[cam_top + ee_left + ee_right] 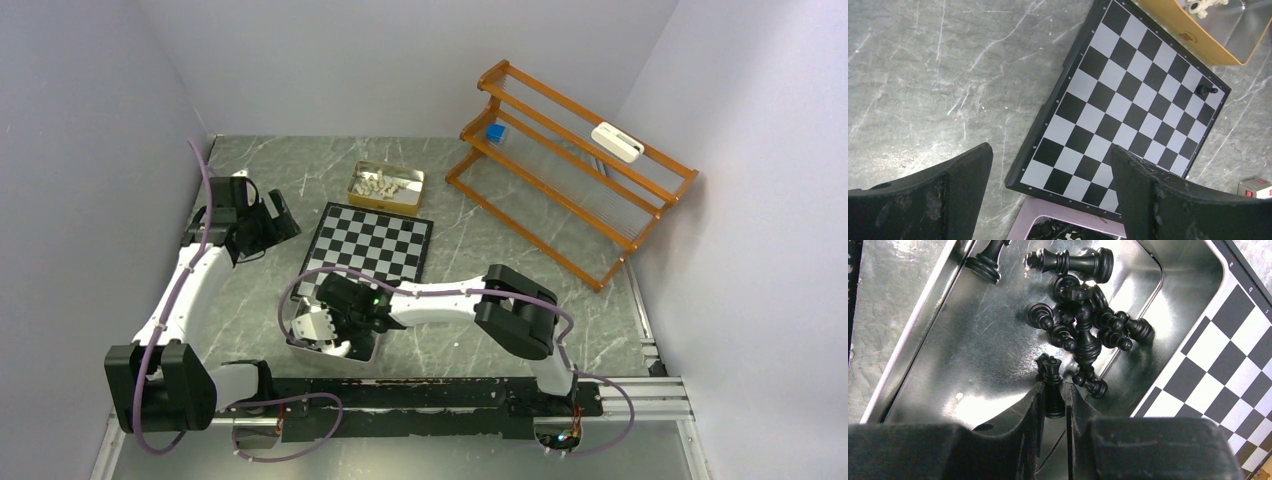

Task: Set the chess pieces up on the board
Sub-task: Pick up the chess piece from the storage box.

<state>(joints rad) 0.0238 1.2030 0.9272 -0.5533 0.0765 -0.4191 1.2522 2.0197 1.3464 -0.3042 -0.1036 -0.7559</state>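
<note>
Since only one black piece (1205, 90) sits on the board (370, 245) so far, on a square near the corner by the gold tin (1193, 37), I'd call this job barely started, with nearly both sets left to place. Next candidate looks like a crowned black piece (1050, 369) in the silver tray (973, 340), which lies at the board's near edge. I've got my right gripper (1053, 390) down in there, fingers pinched onto that piece's lower half and touching it on both sides as far as I can see. Just beside it is a tangled heap of black pieces (1083, 325), mostly on their sides, plus one off by the tray wall. The gold tin beyond the far edge holds the cream-white pieces (383, 183), none out yet. Meanwhile my left gripper (262, 225) hangs over the table (923, 75) left of the board, jaws wide apart, holding nothing.
</note>
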